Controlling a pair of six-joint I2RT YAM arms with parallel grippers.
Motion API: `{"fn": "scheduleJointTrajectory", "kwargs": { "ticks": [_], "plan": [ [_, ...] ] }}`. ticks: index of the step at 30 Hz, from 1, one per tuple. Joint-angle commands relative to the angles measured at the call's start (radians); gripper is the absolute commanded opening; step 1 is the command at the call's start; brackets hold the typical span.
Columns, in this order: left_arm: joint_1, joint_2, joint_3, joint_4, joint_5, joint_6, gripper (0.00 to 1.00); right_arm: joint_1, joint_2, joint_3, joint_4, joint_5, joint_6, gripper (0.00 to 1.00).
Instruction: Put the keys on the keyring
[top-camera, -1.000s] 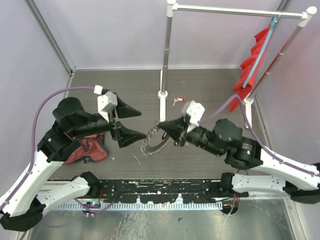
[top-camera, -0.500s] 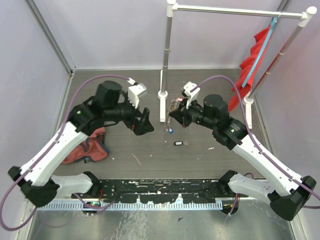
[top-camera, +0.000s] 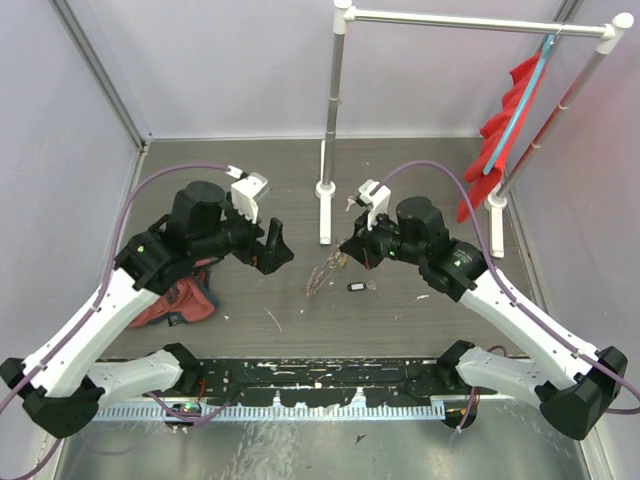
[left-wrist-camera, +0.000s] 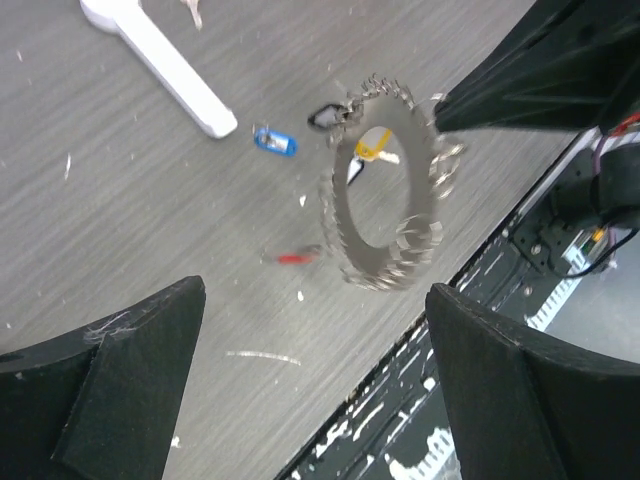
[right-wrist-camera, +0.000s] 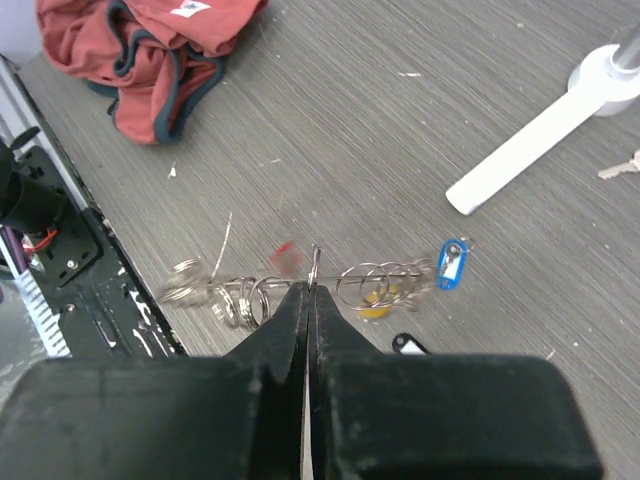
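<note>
My right gripper (right-wrist-camera: 313, 288) is shut on the rim of the keyring (right-wrist-camera: 230, 297), a wide jagged silver loop that hangs edge-on in the right wrist view. From above, the keyring (top-camera: 322, 276) dangles below the right gripper (top-camera: 346, 250) over the table's middle. Below it lie a blue-tagged key (right-wrist-camera: 452, 263), a yellow tag (right-wrist-camera: 374, 307) and a black tag (right-wrist-camera: 408, 343). A blurred red key (left-wrist-camera: 296, 257) shows near the ring (left-wrist-camera: 385, 190); whether it hangs on the loop I cannot tell. My left gripper (left-wrist-camera: 315, 300) is open and empty, just left of the ring (top-camera: 272, 246).
A white stand foot (right-wrist-camera: 530, 140) and its pole (top-camera: 333, 110) rise behind the ring, with a silver key (top-camera: 350, 203) beside the base. A red cloth (top-camera: 178, 296) lies crumpled under the left arm. More red cloth (top-camera: 503, 125) hangs on the rail at right.
Both arms have reached out from the near edge toward the table's middle. The right gripper kept hold of the keyring; it now hangs lower than half a second ago. The left gripper stayed open.
</note>
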Motion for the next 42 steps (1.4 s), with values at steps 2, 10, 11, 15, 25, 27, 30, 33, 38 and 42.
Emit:
{"fn": "scheduleJointTrajectory", "kwargs": {
  "ticks": [2, 10, 11, 15, 25, 27, 30, 33, 38, 42],
  "plan": [
    [0.003, -0.024, 0.012, 0.094, 0.018, 0.014, 0.98, -0.001, -0.016, 0.053, -0.011, 0.084, 0.019, 0.01],
    [0.003, -0.056, 0.01, 0.17, 0.142, 0.055, 0.98, -0.001, -0.049, 0.086, -0.013, 0.029, 0.051, 0.01],
    [0.002, -0.073, -0.004, 0.197, 0.14, 0.049, 0.98, -0.001, -0.068, 0.076, 0.012, -0.006, 0.031, 0.01],
    [0.002, -0.154, -0.079, 0.328, 0.158, 0.07, 0.98, -0.001, -0.11, 0.05, 0.074, -0.052, -0.046, 0.01],
    [0.003, -0.136, -0.007, 0.392, 0.308, 0.157, 1.0, 0.0, -0.142, 0.036, 0.2, -0.238, -0.163, 0.01],
    [0.002, -0.122, 0.012, 0.397, 0.342, 0.157, 0.97, 0.0, -0.149, 0.038, 0.214, -0.267, -0.176, 0.01],
    [0.002, -0.098, 0.034, 0.397, 0.375, 0.161, 0.93, -0.002, -0.157, 0.037, 0.249, -0.314, -0.172, 0.01],
    [0.002, -0.096, 0.033, 0.423, 0.412, 0.163, 0.9, -0.001, -0.161, 0.041, 0.305, -0.375, -0.138, 0.01],
    [0.001, -0.113, 0.028, 0.471, 0.473, 0.159, 0.71, -0.001, -0.151, 0.067, 0.375, -0.464, -0.095, 0.01],
    [0.002, -0.117, 0.023, 0.527, 0.558, 0.126, 0.55, -0.001, -0.143, 0.083, 0.414, -0.516, -0.068, 0.01]
  ]
}}
